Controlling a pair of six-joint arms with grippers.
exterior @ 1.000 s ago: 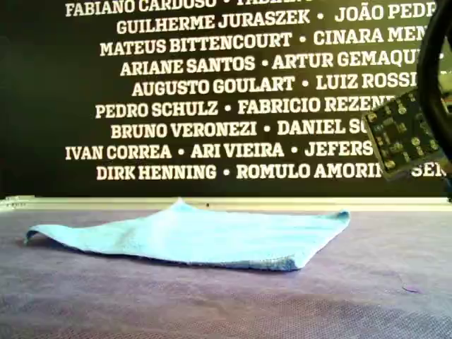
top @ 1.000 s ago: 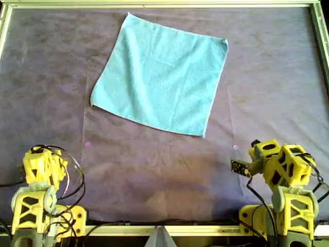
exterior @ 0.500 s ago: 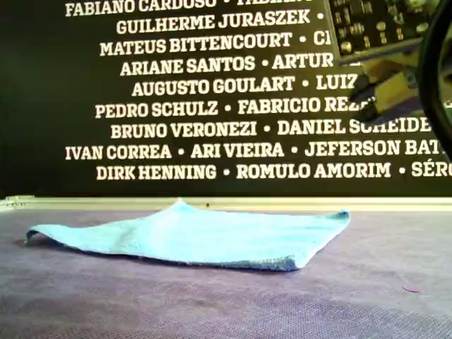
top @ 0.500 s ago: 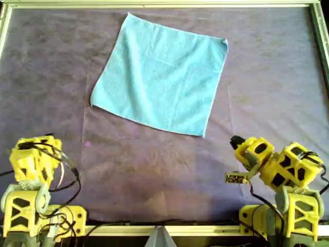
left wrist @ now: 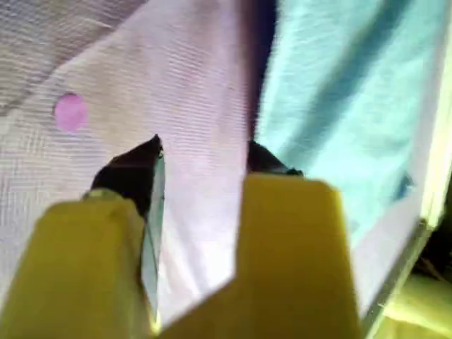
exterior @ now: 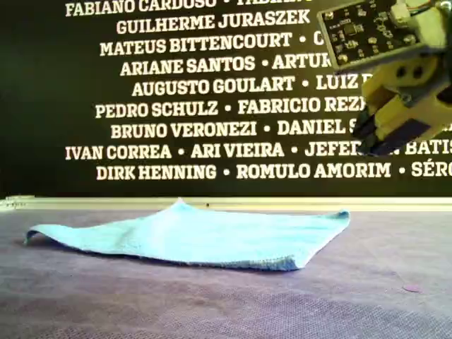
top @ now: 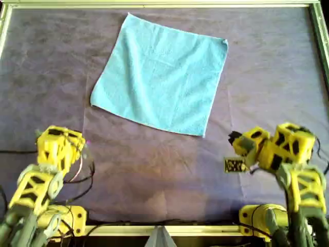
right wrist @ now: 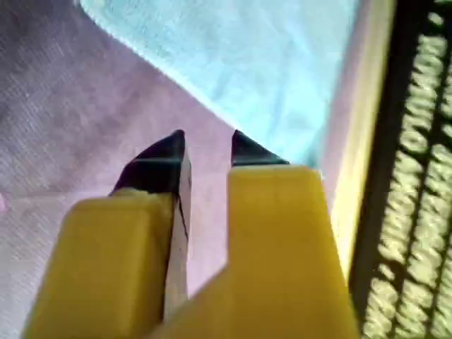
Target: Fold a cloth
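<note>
The light-blue cloth [top: 162, 72] lies flat and unfolded, turned like a diamond, on the far half of the table in the overhead view; its near corner [exterior: 286, 265] curls up slightly. My left gripper [top: 72, 144] hovers at the overhead view's lower left, short of the cloth's left corner. In the left wrist view it [left wrist: 208, 152] is open over bare cover, with the cloth [left wrist: 339, 78] ahead. My right gripper [top: 235, 139] is at the overhead view's lower right, just past the cloth's near corner. It [right wrist: 205, 145] is open and holds nothing, with the cloth [right wrist: 247, 49] ahead.
A dark purple-grey cover [top: 154, 175] spans the table inside a pale frame [top: 164, 4]. A small pink dot [top: 87, 142] marks the cover by the left gripper. A black wall with white names [exterior: 212, 106] stands behind the far edge. The right arm [exterior: 402, 99] fills the exterior view's upper right.
Both arms have lifted from their bases and reached forward toward the cloth. The left one moved to the overhead view's right and the right gripper came nearer the cloth's near corner. The cloth has not moved.
</note>
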